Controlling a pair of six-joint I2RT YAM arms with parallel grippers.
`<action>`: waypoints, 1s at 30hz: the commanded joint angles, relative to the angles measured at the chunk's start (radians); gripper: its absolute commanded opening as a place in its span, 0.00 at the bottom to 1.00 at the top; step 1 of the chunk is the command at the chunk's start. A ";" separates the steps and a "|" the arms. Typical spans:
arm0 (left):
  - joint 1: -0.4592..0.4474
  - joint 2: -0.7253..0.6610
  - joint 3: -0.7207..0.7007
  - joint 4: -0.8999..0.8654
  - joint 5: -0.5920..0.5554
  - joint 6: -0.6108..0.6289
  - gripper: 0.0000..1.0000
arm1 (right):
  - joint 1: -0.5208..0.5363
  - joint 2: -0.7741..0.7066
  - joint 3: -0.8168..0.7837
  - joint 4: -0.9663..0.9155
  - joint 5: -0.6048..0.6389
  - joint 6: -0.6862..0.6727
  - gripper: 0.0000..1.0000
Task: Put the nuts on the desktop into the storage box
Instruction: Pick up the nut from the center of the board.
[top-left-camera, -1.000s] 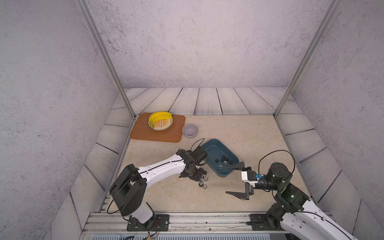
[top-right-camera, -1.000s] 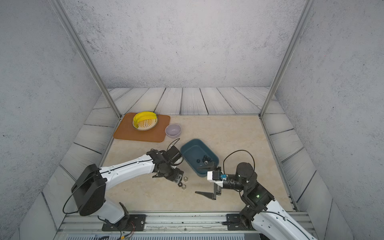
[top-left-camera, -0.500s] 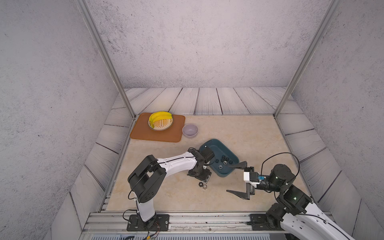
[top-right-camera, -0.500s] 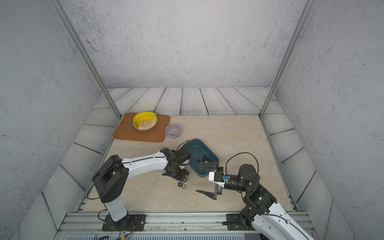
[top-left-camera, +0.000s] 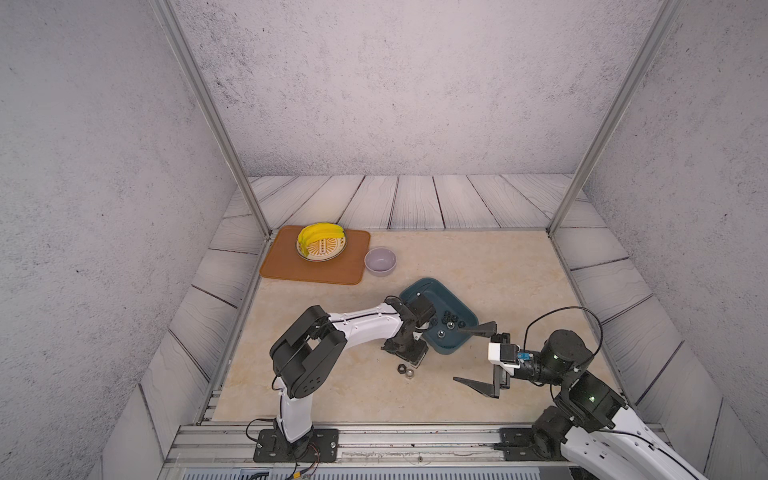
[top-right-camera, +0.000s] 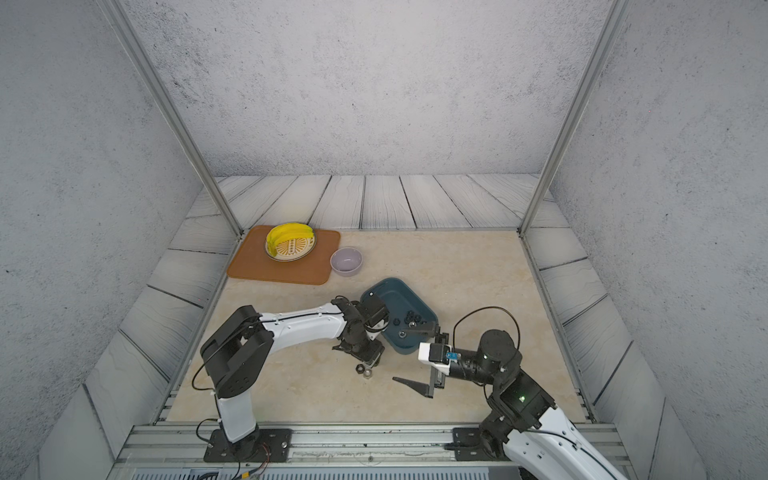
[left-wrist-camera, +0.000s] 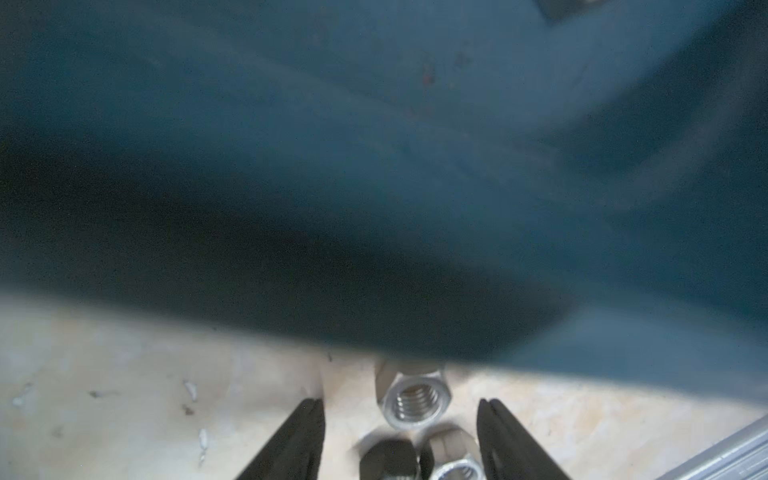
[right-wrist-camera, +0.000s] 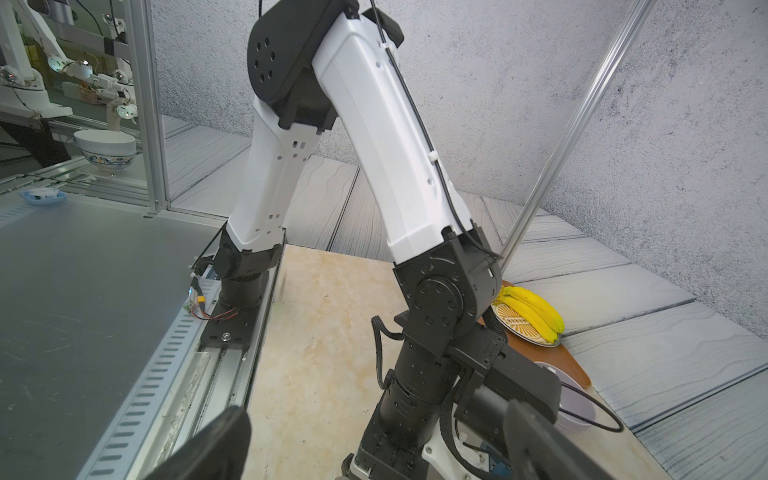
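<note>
We have the left claw down at the beige marble-patterned worktop, just beside the near wall of the dark teal shallow plastic storage box. Its 2 black fingers stand half spread, straddling 3 small hexagonal metal nuts, 2 silver and 1 black. The front silver one sits free between them, so nothing is pinched. We read this as lining up a grasp on that nut. Risk: the 3 are bunched, so a squeeze could shove a neighbour or trap 2 at once. Several more nuts already lie in the box. The right claw hangs fully spread and empty by the box's near corner, probably parked to leave the left arm room.
</note>
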 joint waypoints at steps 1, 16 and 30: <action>-0.008 0.037 0.026 -0.033 0.006 0.017 0.62 | -0.001 -0.012 -0.008 -0.003 0.012 -0.008 0.99; -0.021 0.055 0.043 -0.065 -0.051 0.009 0.40 | -0.001 -0.015 -0.011 -0.008 0.021 -0.011 0.99; -0.019 -0.048 -0.013 -0.031 -0.051 0.016 0.30 | -0.001 -0.015 -0.005 -0.024 0.102 0.028 0.99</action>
